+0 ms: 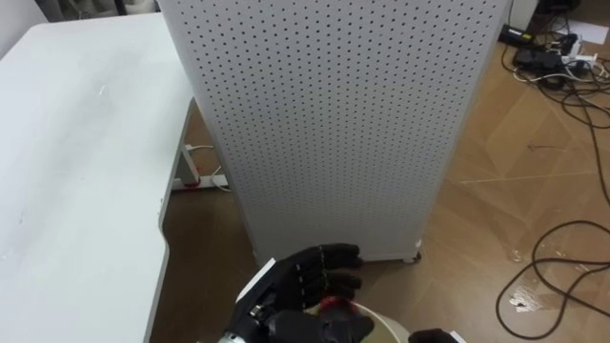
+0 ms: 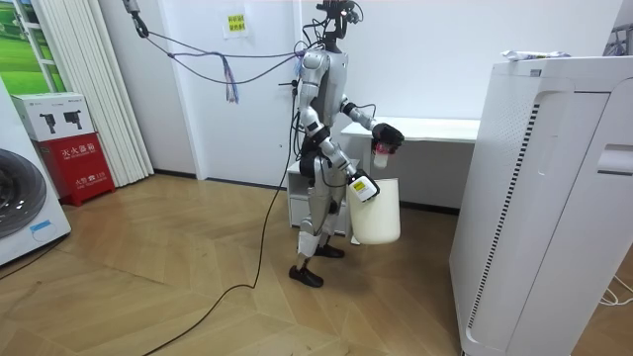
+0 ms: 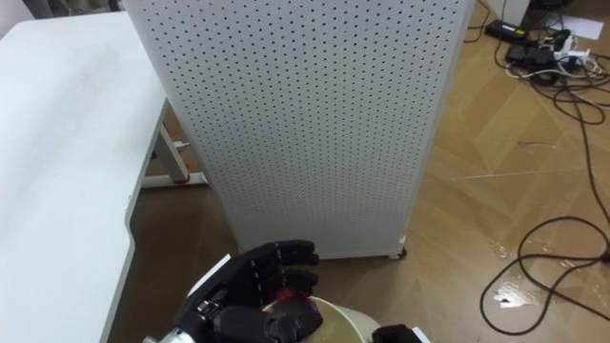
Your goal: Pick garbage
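One tip: with the left hand (image 1: 305,278) opening round the garbage (image 1: 332,303) right above the bin (image 1: 386,329), I'd centre it over the mouth before letting go; can't tell how the right hand (image 2: 362,186) grips.

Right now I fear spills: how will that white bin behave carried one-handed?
The white bin hangs from the right hand alone, so probably light. Its walls look straight, so likely stiff. Held at one side, it may swing.
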